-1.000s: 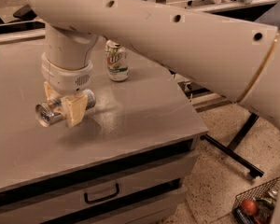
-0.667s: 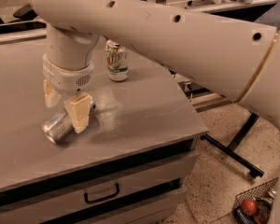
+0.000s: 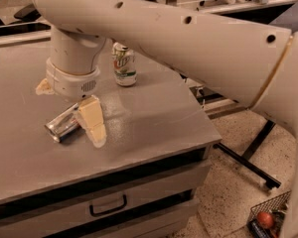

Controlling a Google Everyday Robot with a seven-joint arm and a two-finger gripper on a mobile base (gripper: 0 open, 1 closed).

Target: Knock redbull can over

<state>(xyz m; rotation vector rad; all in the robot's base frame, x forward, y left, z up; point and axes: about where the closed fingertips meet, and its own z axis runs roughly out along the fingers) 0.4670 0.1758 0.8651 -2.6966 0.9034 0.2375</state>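
Note:
The redbull can, slim and silver, lies on its side on the grey table, its silver end pointing to the front left. My gripper hangs at a slant over it from the big white arm. Its two cream fingers are spread apart: one finger is in front of the can's right end, the other stands behind and to the left, clear of the can. The gripper is open and holds nothing.
A wider white can with green marks stands upright behind the gripper. The table has drawers with a black handle on its front. A black stand leg and a wire basket are on the floor at the right.
The can, earlier held tilted between the fingers above the table, has come down and now lies flat on its side. The fingers have spread apart.

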